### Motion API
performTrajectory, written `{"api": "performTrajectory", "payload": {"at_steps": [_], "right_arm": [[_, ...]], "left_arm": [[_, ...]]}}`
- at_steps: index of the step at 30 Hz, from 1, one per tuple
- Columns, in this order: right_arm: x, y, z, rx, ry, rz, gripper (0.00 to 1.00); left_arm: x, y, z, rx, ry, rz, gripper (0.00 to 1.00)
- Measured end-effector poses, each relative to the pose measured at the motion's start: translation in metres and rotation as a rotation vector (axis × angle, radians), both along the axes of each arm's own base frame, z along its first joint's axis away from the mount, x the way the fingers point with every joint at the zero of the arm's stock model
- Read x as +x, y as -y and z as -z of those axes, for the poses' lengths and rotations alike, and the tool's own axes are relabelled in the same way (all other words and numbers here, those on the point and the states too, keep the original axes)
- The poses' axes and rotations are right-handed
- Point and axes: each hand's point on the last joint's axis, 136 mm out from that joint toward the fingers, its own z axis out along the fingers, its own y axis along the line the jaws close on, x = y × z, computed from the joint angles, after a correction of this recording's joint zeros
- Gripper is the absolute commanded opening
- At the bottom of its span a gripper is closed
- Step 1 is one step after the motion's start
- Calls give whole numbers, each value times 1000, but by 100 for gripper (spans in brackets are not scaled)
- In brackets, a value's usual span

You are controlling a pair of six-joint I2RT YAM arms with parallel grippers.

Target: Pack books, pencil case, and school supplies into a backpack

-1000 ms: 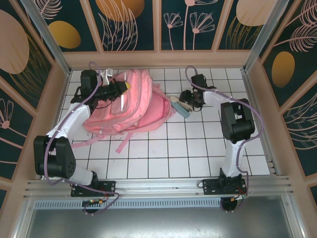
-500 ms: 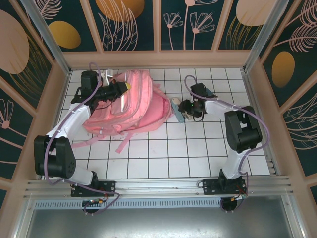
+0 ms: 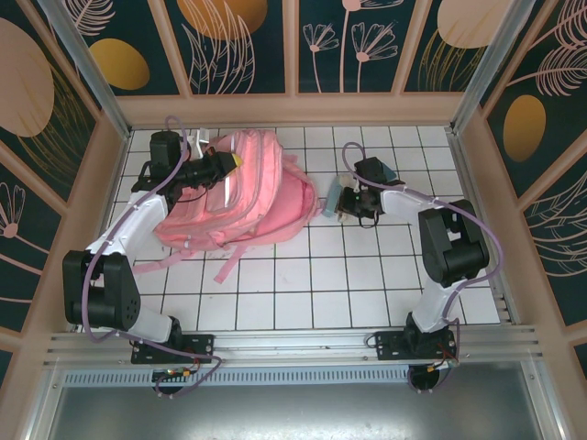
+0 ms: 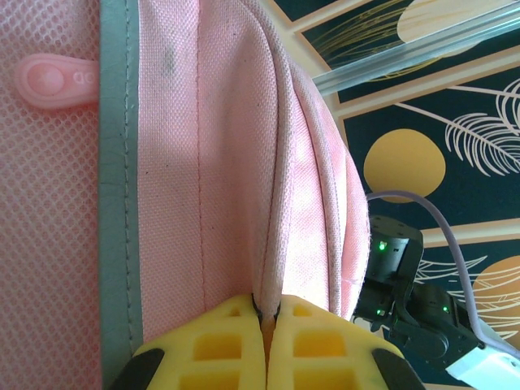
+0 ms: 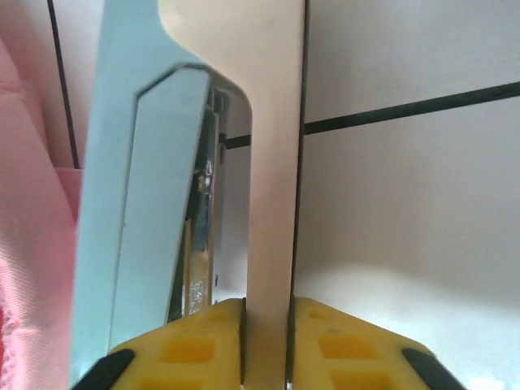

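The pink backpack (image 3: 243,188) lies at the back left of the gridded table. My left gripper (image 3: 231,161) is at its upper edge, shut on a raised fold of pink fabric (image 4: 280,203) pinched between the yellow fingertips (image 4: 266,307). Just right of the backpack lies the narrow teal-and-beige bar (image 3: 327,197). My right gripper (image 3: 341,203) is on it. Up close, the yellow pads of that right gripper (image 5: 266,305) are shut on the bar's beige arm (image 5: 272,162), with its teal body (image 5: 122,203) to the left. Books and pencil case are out of view.
A small flat teal item (image 3: 387,170) lies behind my right wrist. Pink straps (image 3: 229,261) trail from the backpack toward the table's middle. The backpack's edge (image 5: 28,244) sits close on the left of the bar. Frame posts and walls enclose the table.
My right gripper moved toward the table's front to the teal-and-beige bar and closed on its beige arm. The left gripper kept its hold on the backpack fabric.
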Motion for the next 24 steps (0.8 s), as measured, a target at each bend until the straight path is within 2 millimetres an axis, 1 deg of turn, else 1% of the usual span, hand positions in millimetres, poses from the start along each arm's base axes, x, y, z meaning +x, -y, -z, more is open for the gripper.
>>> {"api": "performTrajectory", "payload": {"at_steps": [2,6,9,12,15,17,20,22,24], "right_arm": [[0,0,-1,0,7,-1,6],[-5,2,-3,-5,1,4,0],[-10,7,-10,-16,4,12,0],[-13,8,-31,-5,39,26,0],[-13,3,-60,27,101,27,0],[-13,-8,-77,49,133,12,0],[-12,-36,-98,82,171,-32,0],[-10,-61,-112,110,192,-70,0],[-6,-85,-119,128,202,-103,0]], "left_arm": [[-1,1,0,-3,0,4,0],[-1,2,-1,-22,-3,6,0],[0,2,-3,-42,-4,3,0],[1,3,-6,-57,-9,-3,0],[1,2,-8,-74,-16,-5,0],[2,2,-10,-83,-19,-6,0],[2,2,-12,-94,-17,-6,0],[2,3,-14,-101,-16,-3,0],[1,4,-15,-107,-16,2,0]]}}
